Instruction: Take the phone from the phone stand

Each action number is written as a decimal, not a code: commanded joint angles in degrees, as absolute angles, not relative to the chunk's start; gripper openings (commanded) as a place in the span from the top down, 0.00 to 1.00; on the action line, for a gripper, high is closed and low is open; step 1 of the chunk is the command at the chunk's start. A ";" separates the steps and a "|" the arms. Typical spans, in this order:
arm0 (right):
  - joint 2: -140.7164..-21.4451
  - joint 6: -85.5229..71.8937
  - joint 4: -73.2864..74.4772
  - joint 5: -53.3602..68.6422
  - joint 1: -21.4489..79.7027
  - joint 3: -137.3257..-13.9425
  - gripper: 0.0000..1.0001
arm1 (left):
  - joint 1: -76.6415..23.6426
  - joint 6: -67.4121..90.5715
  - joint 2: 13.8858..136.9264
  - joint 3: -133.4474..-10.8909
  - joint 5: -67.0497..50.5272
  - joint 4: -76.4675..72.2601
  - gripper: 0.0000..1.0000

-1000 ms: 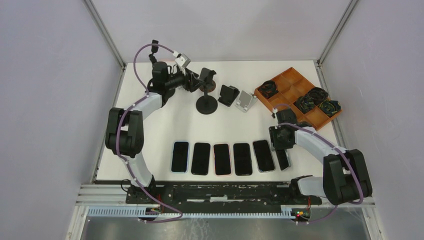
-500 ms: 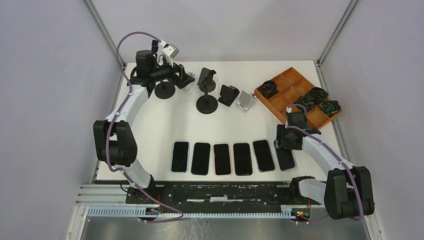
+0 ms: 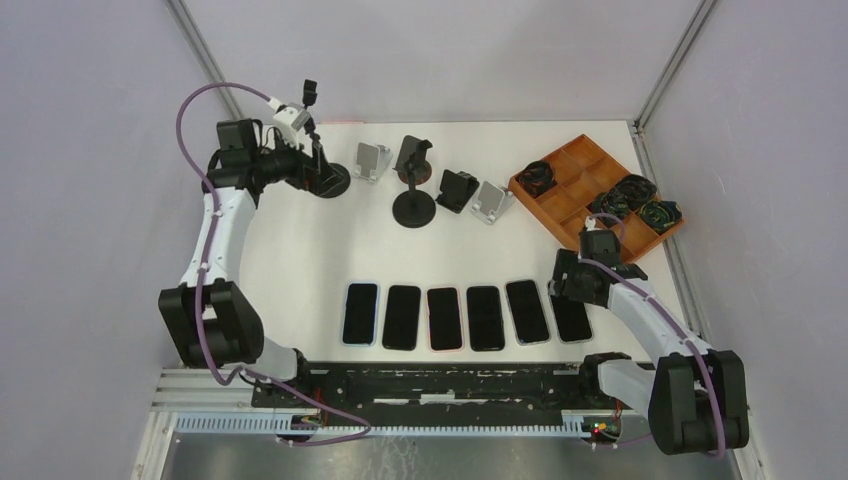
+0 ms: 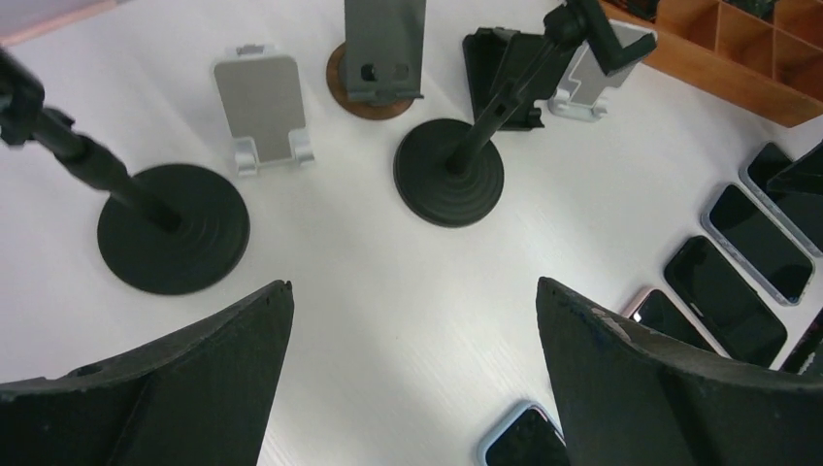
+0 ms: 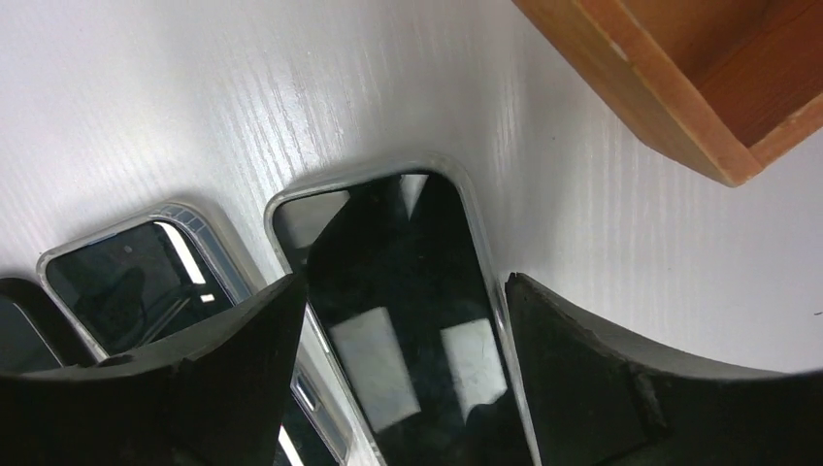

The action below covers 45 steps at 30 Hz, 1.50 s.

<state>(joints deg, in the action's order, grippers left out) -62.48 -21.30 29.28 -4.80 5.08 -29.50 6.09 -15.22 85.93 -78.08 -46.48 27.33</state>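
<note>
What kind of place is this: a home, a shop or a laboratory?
Most likely a robot test cell in a laboratory: a white table closed in by plain walls, with a row of phones and several phone stands.

A white counter [image 3: 320, 250] with faint wood grain sits boxed in by plain, pale lavender-grey walls [image 3: 90, 200] and slanting aluminium corner posts [image 3: 208, 65], evenly lit, with a slotted metal rail [image 3: 420, 423] along its near edge.
</note>
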 commanded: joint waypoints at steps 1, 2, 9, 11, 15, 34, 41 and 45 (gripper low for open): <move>-60.58 -21.66 29.39 -7.39 4.89 -33.29 0.16 | 8.65 -19.01 82.05 -75.05 -46.55 33.12 0.00; -60.46 -21.45 29.70 -7.78 4.89 -34.57 0.16 | 8.90 -18.80 81.61 -74.52 -46.18 33.64 0.00; -60.26 -19.91 29.27 -9.33 4.86 -44.85 0.02 | 10.03 -15.38 78.61 -73.63 -40.07 34.14 0.00; -60.53 -19.80 26.21 -9.19 4.87 -47.74 0.02 | 10.55 -13.82 77.97 -74.13 -37.43 33.81 0.00; -60.96 -19.74 17.52 -17.01 4.91 -50.86 0.02 | 11.06 -9.23 76.02 -71.65 -31.03 28.69 0.00; -57.84 -2.97 -39.87 -34.41 4.85 -9.45 0.02 | 8.94 -5.26 78.22 -38.41 -22.30 -15.74 0.00; -55.64 -1.89 -49.18 -36.48 4.32 -0.58 0.02 | 8.91 -4.37 76.78 -26.00 -19.84 -33.42 0.00; -57.20 -1.49 -54.83 -37.31 4.27 3.67 0.02 | 8.74 -2.92 76.77 -21.22 -20.14 -40.61 0.00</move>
